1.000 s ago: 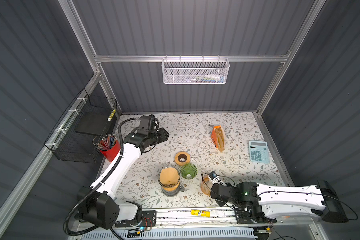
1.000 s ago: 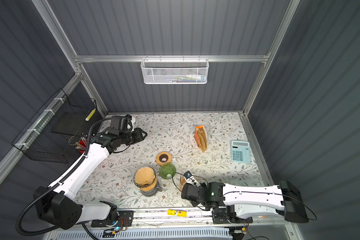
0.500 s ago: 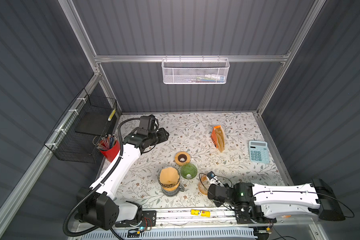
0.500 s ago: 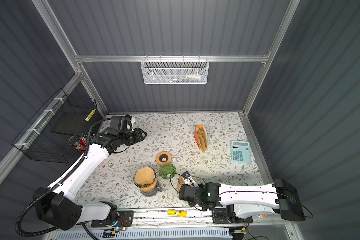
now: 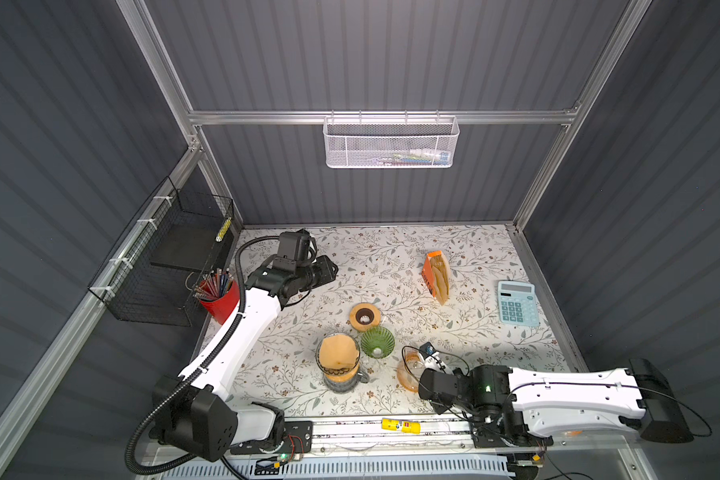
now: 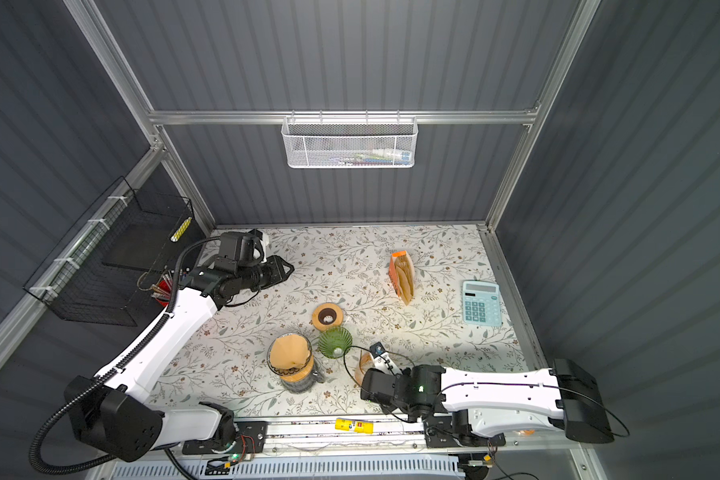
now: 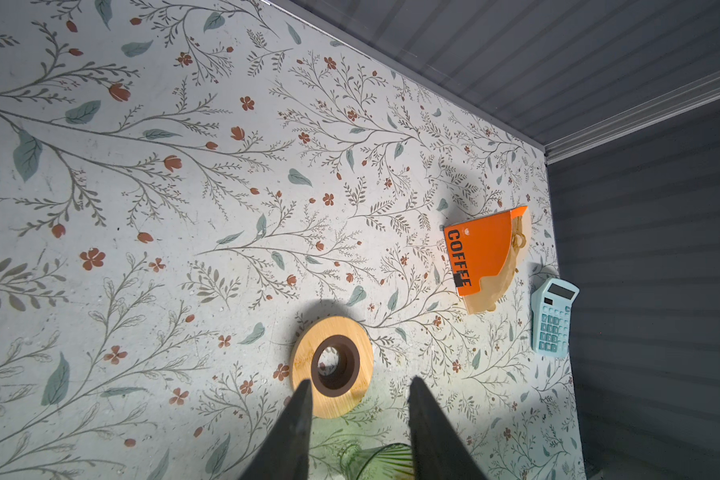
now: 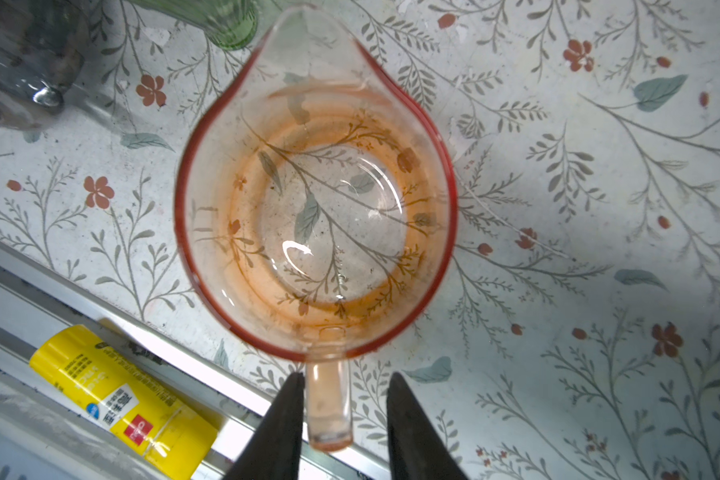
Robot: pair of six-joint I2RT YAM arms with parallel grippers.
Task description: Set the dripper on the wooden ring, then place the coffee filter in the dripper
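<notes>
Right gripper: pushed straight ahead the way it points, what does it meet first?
The orange glass pitcher: its handle lies between the open jaws of the right gripper, so going on would probably bring them against the pitcher's wall. Relative height is unclear.

Open table (image 5: 383,257) beyond wooden ring (image 5: 365,316), green dripper (image 5: 377,341)

Grey ribbed walls (image 5: 391,54) (aluminium-framed); floral tabletop (image 5: 391,257); white mesh basket (image 5: 391,143) hangs at rear.
</notes>
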